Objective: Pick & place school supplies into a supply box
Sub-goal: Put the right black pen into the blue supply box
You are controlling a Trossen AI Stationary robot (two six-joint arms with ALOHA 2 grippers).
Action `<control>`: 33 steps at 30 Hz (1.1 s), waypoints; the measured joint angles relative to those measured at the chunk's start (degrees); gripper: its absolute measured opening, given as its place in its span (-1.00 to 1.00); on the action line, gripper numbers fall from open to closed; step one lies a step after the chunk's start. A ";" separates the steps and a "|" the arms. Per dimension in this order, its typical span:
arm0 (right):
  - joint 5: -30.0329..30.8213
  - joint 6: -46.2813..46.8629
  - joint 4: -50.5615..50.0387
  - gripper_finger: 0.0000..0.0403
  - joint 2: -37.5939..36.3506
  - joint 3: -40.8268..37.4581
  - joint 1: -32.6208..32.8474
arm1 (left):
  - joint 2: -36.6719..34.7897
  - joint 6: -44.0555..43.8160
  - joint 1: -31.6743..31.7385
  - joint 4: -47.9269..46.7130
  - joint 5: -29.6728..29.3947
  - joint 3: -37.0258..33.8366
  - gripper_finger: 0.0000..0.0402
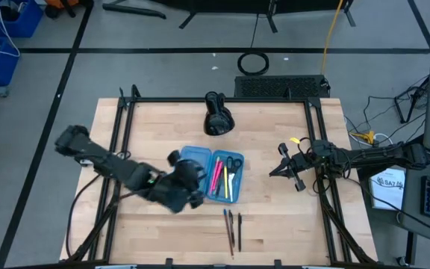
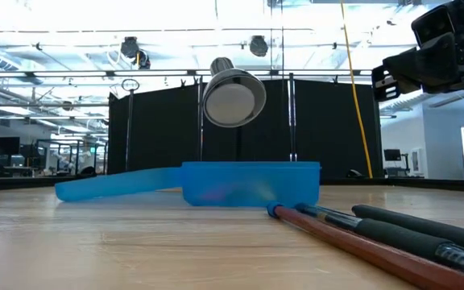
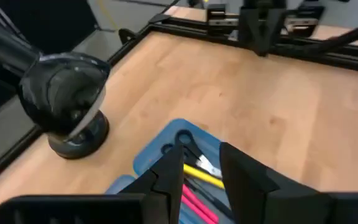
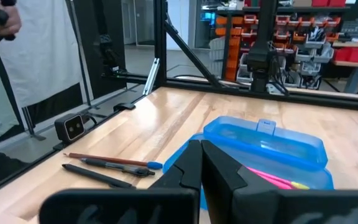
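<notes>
The supply box (image 1: 200, 155) lies open on the table's middle, a translucent blue case. In its right half lie pink pens (image 1: 219, 179), a yellow one (image 1: 228, 185) and black-handled scissors (image 1: 233, 166). Three more pens (image 1: 232, 228) lie on the wood nearer the front edge. My left gripper (image 1: 194, 179) hovers open above the box's left part; its wrist view looks between the fingers (image 3: 166, 177) down at the scissors (image 3: 188, 142) and the yellow pen (image 3: 204, 176). My right gripper (image 1: 272, 172) waits shut at the table's right side, pointing toward the box (image 4: 266, 146).
A bulky black lamp-like object (image 1: 216, 116) stands behind the box near the far edge. A black frame rail (image 1: 222, 99) borders the table. Bare wood lies left of the box and between the box and my right gripper.
</notes>
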 joint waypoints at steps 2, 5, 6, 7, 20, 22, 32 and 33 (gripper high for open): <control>0.00 -1.14 -0.01 -1.00 0.00 0.01 0.00 | -2.71 -1.44 -2.51 1.96 -0.10 -5.16 -0.58; 0.03 -1.74 -0.07 -1.00 0.00 -0.01 0.00 | -5.28 1.67 -5.35 11.22 3.01 -15.66 -0.76; 0.04 -1.75 -0.11 -1.00 -0.02 -0.01 0.00 | -5.88 3.82 -6.05 15.79 4.29 -20.05 -0.83; 0.03 -1.76 -0.38 -1.00 -0.02 0.01 0.00 | -6.44 6.51 -6.49 21.44 5.76 -24.20 -0.90; 3.45 3.79 2.91 -1.00 -0.02 -0.01 0.00 | -15.88 34.39 2.49 88.57 32.55 -66.29 -0.98; 6.50 6.69 3.95 -1.00 -0.02 0.01 0.00 | -16.41 34.05 3.74 93.71 32.86 -70.36 -0.98; 13.99 10.52 3.59 -1.00 0.00 0.01 -0.02 | -16.46 31.24 5.43 106.43 30.84 -81.73 -0.97; 13.99 10.04 3.59 -1.00 0.00 0.01 -0.02 | -16.46 30.54 5.33 106.44 30.43 -82.20 -0.98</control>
